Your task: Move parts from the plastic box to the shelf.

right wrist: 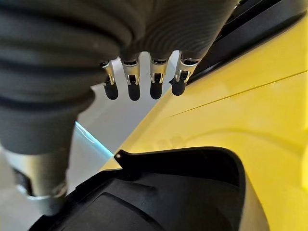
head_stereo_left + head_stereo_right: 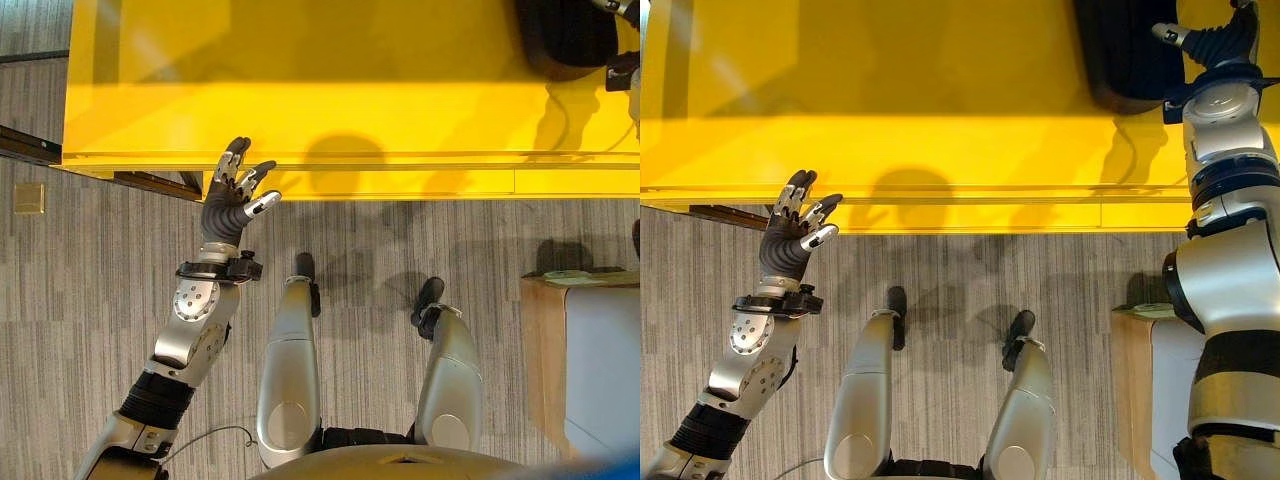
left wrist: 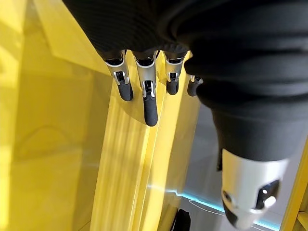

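Yellow worktop (image 2: 330, 90) carries a black part (image 2: 1130, 55) at its far right, just beside the right hand (image 2: 1212, 40), fingers relaxed and empty; the left hand (image 2: 232, 195) (splayed, empty) hovers at the front edge. A hurried reach could shove the part away.

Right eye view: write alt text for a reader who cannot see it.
Seen from above, the robot's right hand reaches beside a black part lying on a yellow shelf. The left hand, fingers spread open and holding nothing, is raised at the shelf's front edge, over grey striped carpet.
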